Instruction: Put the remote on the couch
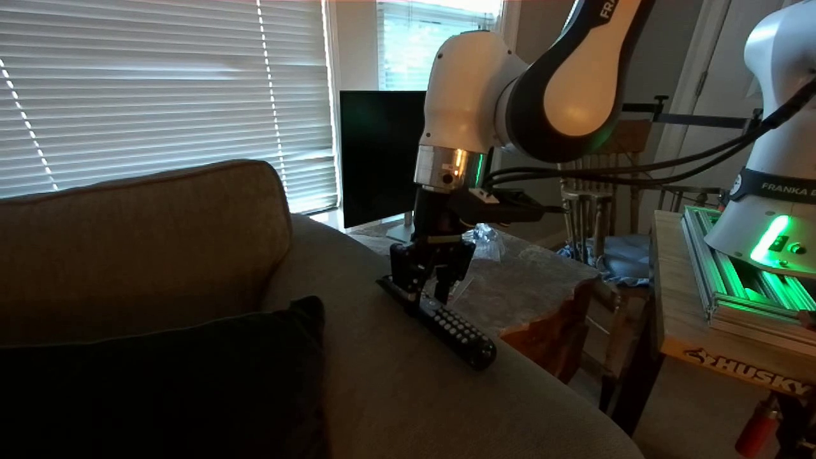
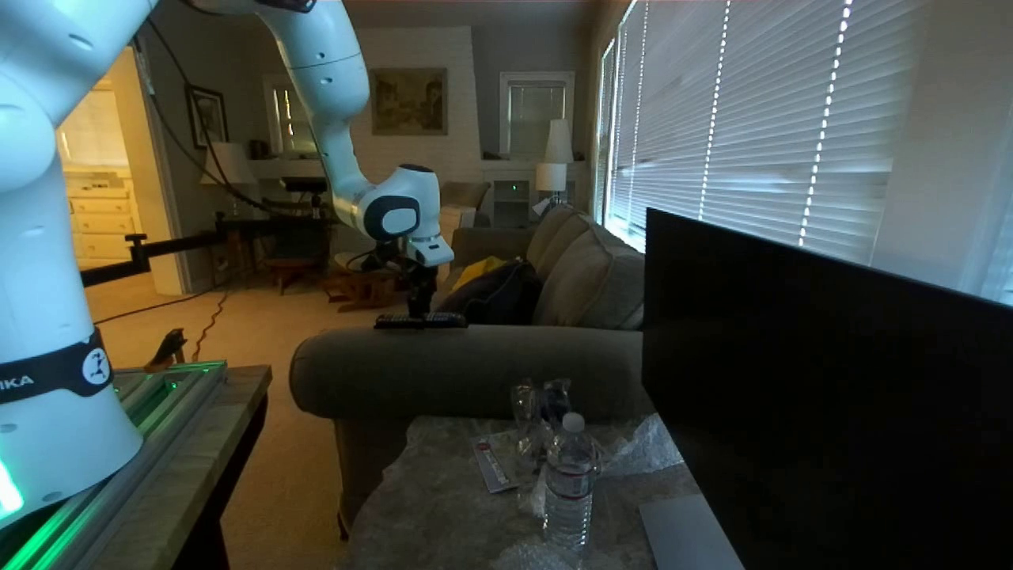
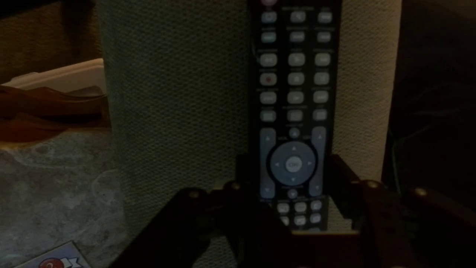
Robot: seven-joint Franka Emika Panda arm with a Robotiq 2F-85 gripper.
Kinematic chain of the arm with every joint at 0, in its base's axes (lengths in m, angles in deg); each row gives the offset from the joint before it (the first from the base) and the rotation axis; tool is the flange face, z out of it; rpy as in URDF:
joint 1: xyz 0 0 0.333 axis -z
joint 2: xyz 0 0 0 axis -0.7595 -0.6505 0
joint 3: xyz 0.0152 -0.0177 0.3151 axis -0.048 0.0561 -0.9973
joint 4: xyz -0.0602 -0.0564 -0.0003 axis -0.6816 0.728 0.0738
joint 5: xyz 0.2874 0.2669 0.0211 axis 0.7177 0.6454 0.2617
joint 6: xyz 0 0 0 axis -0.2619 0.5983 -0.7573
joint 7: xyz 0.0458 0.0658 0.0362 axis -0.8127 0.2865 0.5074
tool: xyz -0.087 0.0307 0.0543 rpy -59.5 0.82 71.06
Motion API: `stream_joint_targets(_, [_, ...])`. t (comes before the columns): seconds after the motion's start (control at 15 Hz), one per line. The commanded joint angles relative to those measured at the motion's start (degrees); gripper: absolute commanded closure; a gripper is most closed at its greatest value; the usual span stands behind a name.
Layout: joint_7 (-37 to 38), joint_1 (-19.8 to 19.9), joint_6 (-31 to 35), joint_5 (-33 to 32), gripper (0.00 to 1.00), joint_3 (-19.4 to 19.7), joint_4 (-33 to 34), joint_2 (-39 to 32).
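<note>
The remote is a long black bar with rows of buttons. It shows in both exterior views [image 1: 456,333] [image 2: 445,320] and in the wrist view [image 3: 295,74]. It lies flat along the top of the couch's rounded arm [image 1: 395,395] [image 2: 475,368] [image 3: 174,93]; whether it rests on the fabric or hangs just above it I cannot tell. My gripper [image 1: 428,299] [image 2: 421,311] [image 3: 289,165] points down with one finger against each long side of the remote, shut on it near the round button pad. The remote's lower end is partly hidden by the gripper.
A dark cushion [image 1: 191,395] [image 2: 502,289] leans on the couch seat beside the arm. Beyond the arm stands a low stone-topped table [image 1: 529,280] [image 2: 443,491] with a water bottle [image 2: 570,483], plastic wrap and a TV screen [image 1: 382,153] [image 2: 791,380]. A wooden chair [image 1: 586,210] stands behind.
</note>
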Motion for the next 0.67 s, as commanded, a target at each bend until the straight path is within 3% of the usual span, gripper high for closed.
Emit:
stream_joint_targets(0.0, [2.00,-1.80,-1.19,-1.44,0.72,1.44,1.89,-1.05])
stream_joint_targets(0.53, [1.79,-3.68,-0.92,-1.96,0.72,2.87,2.28,-1.56])
stream_joint_targets(0.6, [1.34,-3.29,-1.08,-1.62,0.22,2.37,2.28,-1.43])
